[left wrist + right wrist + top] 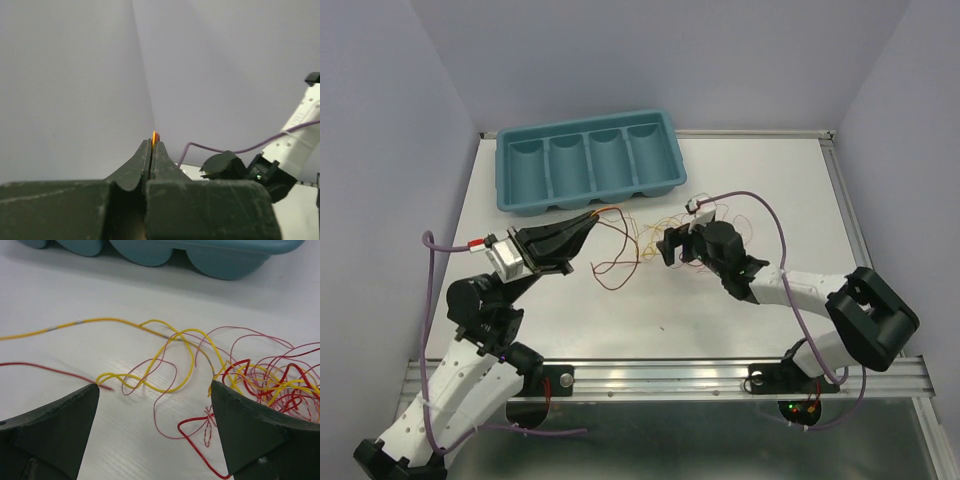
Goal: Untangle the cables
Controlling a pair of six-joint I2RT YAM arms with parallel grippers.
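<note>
The cables (642, 228) are hair-thin red, yellow and orange wires lying in loose loops on the white table between my two grippers. My left gripper (596, 214) is lifted off the table and shut on an orange cable (154, 135), which hangs in long loops from the pinched fingertips (159, 150). My right gripper (154, 385) is open, low over the table. A yellow loop (165, 390) and thin red strands lie between its fingers. The dense red and yellow tangle (270, 377) sits by its right finger (240, 425).
A teal four-compartment tray (585, 160) stands at the back left, just beyond the left gripper; its underside edge (220, 260) fills the top of the right wrist view. Purple arm cords (760, 205) arc over the right arm. Metal rails edge the table.
</note>
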